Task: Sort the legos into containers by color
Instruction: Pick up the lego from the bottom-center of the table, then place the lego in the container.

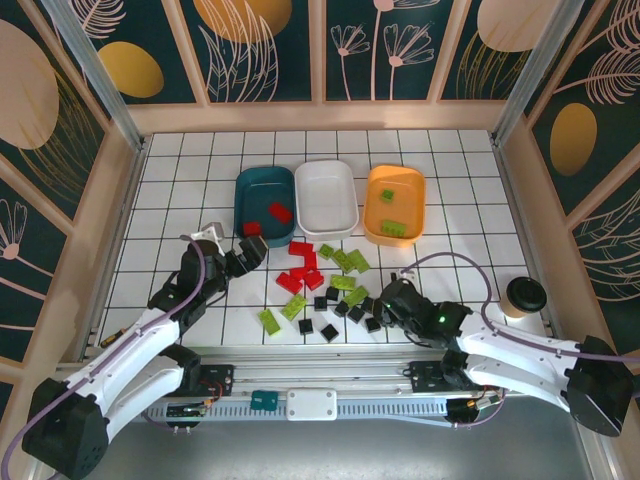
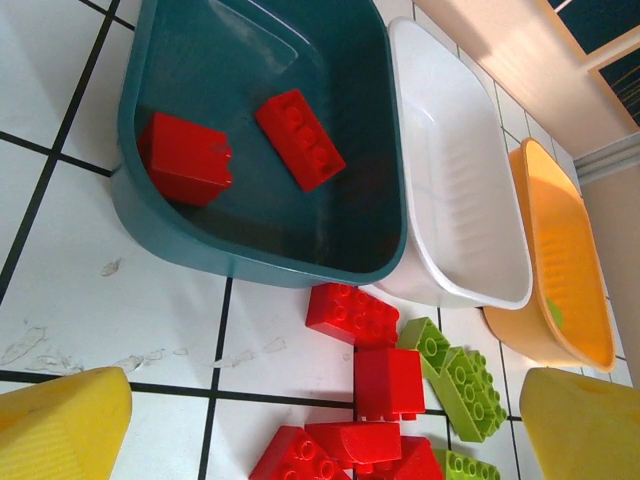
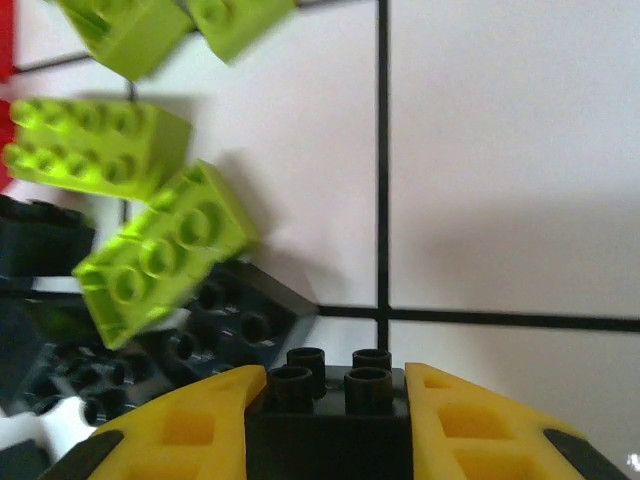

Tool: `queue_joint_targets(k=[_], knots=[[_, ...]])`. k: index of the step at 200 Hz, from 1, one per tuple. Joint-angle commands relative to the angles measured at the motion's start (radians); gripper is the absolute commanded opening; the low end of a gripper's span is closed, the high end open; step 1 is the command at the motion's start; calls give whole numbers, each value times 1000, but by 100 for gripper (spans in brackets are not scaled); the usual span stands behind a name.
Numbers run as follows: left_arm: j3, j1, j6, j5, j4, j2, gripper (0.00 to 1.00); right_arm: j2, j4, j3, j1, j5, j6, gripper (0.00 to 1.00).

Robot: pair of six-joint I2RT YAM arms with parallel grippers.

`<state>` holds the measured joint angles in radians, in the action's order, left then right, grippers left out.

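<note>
We see our right end effector (image 3: 330, 395) clamped on a black brick (image 3: 330, 432), its lower part cut off; the left end effector (image 2: 325, 425) gapes empty near the teal tray (image 2: 180, 235) holding two red bricks (image 2: 300, 138).

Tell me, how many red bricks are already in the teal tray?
2. One red brick rests against the teal tray's near wall; the other lies studs-up nearer its middle. The tray floor shows fully, so none seems hidden.
</note>
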<state>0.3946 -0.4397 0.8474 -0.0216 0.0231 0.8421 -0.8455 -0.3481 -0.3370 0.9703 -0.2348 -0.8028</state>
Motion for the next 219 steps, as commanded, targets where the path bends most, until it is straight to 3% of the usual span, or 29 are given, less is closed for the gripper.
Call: queue_joint_targets(k=[1, 28, 49, 82, 109, 129, 141, 161, 192, 219], knots=[[20, -7, 3, 12, -48, -37, 99, -23, 42, -146, -13, -67, 130, 17], [4, -7, 2, 23, -78, -69, 99, -227, 223, -308, -151, 90, 296, 15], [-13, -6, 4, 22, -93, -88, 99, -449, 319, -477, -201, 111, 403, 15], [-29, -8, 10, -2, -116, -97, 98, -827, 325, -786, -268, 139, 502, 16], [-47, -6, 13, -12, -128, -101, 98, -1040, 296, -978, -312, 162, 515, 18], [-61, -7, 19, -18, -127, -106, 98, -1142, 282, -1073, -329, 179, 516, 29], [-65, -7, 19, -19, -129, -107, 98, -1177, 272, -1119, -334, 190, 520, 44], [-63, -6, 14, -22, -133, -109, 99, -1180, 268, -1148, -335, 195, 532, 56], [-62, -6, 9, -20, -141, -112, 99, -1044, 274, -1057, -330, 190, 526, 58], [-59, -6, 3, -14, -151, -121, 99, -833, 290, -819, -292, 166, 483, 58]])
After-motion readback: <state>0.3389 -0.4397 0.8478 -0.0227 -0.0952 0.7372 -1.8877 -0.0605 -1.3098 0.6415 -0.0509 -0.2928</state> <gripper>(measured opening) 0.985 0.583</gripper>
